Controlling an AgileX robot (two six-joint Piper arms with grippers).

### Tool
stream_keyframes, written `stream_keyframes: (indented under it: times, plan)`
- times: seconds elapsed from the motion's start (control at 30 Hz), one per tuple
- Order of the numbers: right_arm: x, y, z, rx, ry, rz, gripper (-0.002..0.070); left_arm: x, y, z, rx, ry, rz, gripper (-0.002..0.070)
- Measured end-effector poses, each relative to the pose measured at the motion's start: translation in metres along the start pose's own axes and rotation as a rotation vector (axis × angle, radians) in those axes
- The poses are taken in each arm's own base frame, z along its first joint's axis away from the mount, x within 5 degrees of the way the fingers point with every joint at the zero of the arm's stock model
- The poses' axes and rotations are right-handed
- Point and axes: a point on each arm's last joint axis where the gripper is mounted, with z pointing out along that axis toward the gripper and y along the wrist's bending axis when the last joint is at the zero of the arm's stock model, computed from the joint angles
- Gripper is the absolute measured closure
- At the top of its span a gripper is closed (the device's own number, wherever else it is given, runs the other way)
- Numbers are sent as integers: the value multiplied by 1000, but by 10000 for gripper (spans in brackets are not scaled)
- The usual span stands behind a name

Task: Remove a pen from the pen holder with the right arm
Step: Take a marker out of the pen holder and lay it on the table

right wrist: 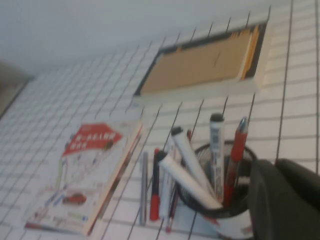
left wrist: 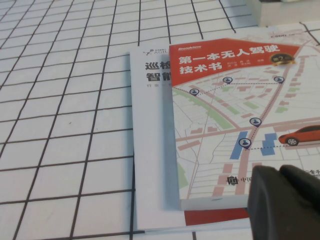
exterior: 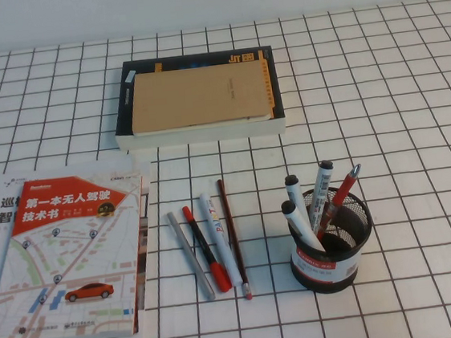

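Right gripper (right wrist: 275, 172) closed on nothing, hanging near the pen holder (exterior: 333, 267), which sits about 4 o'clock on the bench (exterior: 414, 117). Left gripper (left wrist: 280, 175) is clear of the book (left wrist: 225, 100), can't tell its state.

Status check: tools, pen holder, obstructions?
Right tool shut, empty, near pen holder. Left tool clear of the red-covered book. Four pens in holder, none gripped. Nothing over the holder.
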Motion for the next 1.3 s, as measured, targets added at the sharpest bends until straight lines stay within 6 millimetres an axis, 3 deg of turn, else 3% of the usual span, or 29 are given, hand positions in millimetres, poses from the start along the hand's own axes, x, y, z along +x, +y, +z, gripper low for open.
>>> stream_keyframes:
  times: [0.2,0.4,0.6,1.0,1.3]
  plan:
    - [-12,-8,40,13,297,-11,692,0,0,0,0,0,0,679]
    - [-13,-25,69,62,434,6,693,0,0,0,0,0,0,679]
    - [-16,-32,84,80,485,13,693,0,0,0,0,0,0,679]
    - [-16,3,118,77,573,-200,693,0,0,0,0,0,0,679]
    - [-8,31,123,-5,503,-234,692,0,0,0,0,0,0,679]
